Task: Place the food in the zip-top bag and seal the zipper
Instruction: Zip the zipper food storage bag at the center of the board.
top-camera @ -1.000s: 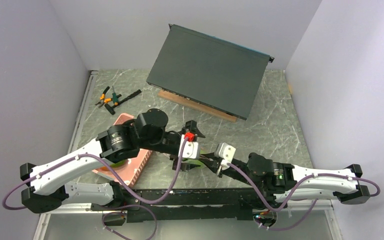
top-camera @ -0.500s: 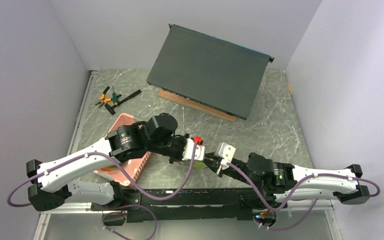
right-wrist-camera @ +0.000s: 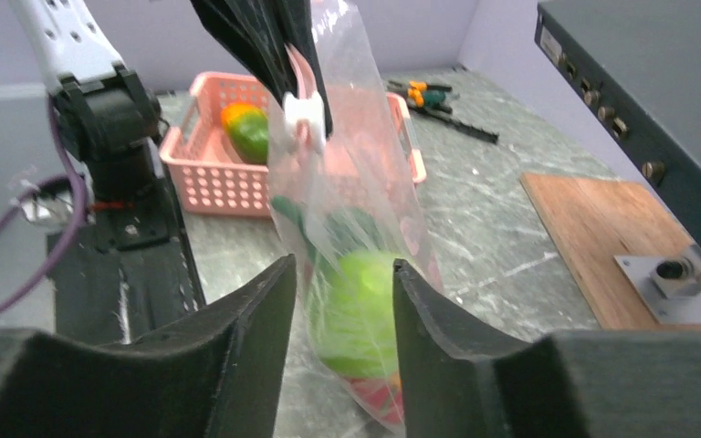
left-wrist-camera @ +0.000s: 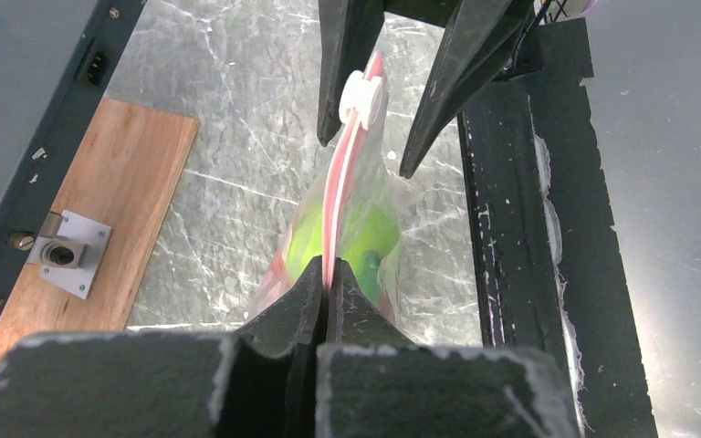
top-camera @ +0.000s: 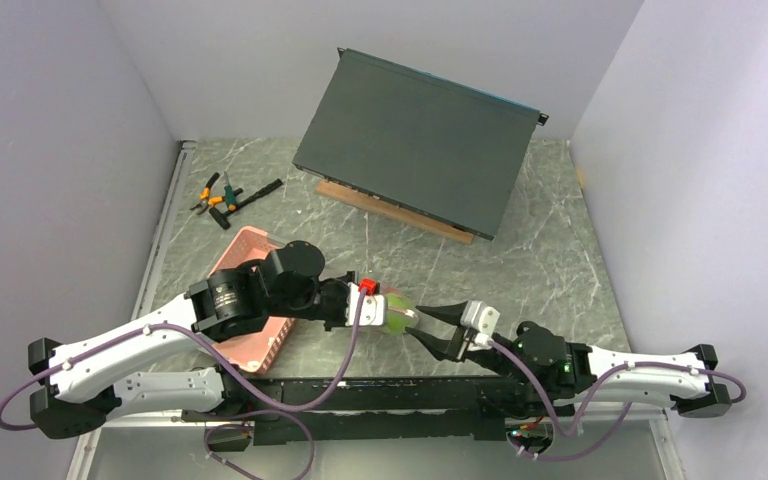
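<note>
Left tool [left-wrist-camera: 327, 272] pinches zipper [left-wrist-camera: 339, 182].

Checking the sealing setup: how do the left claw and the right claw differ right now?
The left claw is shut, pinching the zipper; the right claw is open, straddling it near the white slider. The left claw reaches from the basket side, the right claw from opposite. Both meet at the zip-top bag.
</note>
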